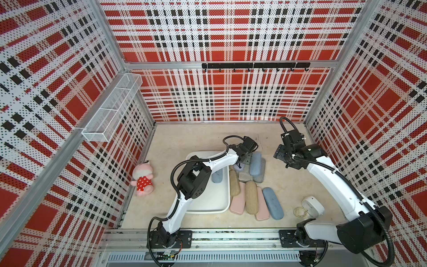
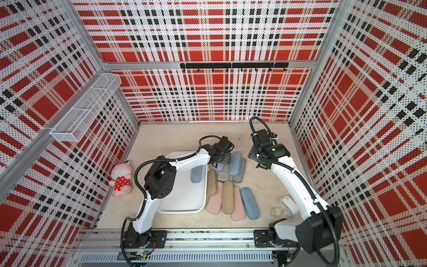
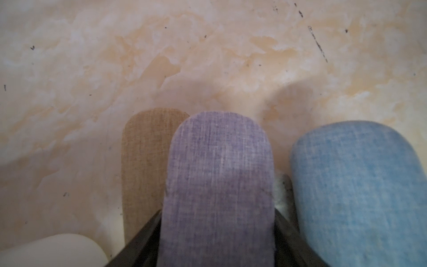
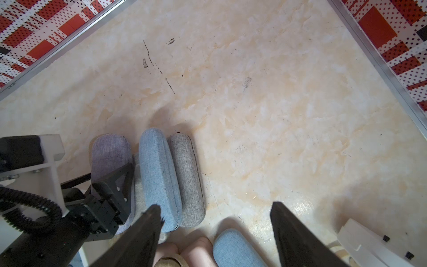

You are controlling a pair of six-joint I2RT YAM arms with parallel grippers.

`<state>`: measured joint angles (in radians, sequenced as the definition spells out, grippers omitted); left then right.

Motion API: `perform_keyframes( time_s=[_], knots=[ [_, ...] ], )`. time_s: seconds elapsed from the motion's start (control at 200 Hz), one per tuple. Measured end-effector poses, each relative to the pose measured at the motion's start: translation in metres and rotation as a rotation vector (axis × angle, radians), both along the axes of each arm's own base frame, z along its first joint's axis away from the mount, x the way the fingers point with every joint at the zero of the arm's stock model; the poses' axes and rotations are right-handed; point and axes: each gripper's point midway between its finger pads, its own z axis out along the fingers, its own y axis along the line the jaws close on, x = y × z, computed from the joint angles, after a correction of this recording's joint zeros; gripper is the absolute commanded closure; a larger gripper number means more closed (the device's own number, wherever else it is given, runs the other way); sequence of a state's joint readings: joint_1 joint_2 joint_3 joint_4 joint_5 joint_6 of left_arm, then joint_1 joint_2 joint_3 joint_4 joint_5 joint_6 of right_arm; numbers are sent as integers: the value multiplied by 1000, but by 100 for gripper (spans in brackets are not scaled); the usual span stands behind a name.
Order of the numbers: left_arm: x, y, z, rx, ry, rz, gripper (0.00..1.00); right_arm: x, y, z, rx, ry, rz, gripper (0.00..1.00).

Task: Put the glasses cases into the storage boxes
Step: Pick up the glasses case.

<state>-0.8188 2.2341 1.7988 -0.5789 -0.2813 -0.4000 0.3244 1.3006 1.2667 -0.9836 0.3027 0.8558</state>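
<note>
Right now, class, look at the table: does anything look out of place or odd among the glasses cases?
Two things do not belong: a pink plush toy lies by the wall, and a small white device with a loose yellowish loop sits near the glasses cases. Nothing looks spilled or damaged.

Woven matt cloth covers the lavender case (image 3: 217,173) and light blue case (image 3: 355,196); the tabletop (image 3: 208,57) looks smooth, marbled.
</note>
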Motion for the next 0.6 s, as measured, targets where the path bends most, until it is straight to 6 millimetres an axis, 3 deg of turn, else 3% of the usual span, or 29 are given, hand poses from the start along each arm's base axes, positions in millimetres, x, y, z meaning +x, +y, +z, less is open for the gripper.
perform_keyframes(
  time_s=[0.446,0.511,0.596],
  knots=[
    [-3,-11,12,-41,4,4,42,-2,-2,8,0,-26,-3,22],
    [-1,-7,22,-57,1,19,42,-2,-2,8,-1,-27,-3,22],
    [0,4,54,-103,-24,45,41,-2,-2,8,-1,-26,-1,22]
  ],
)
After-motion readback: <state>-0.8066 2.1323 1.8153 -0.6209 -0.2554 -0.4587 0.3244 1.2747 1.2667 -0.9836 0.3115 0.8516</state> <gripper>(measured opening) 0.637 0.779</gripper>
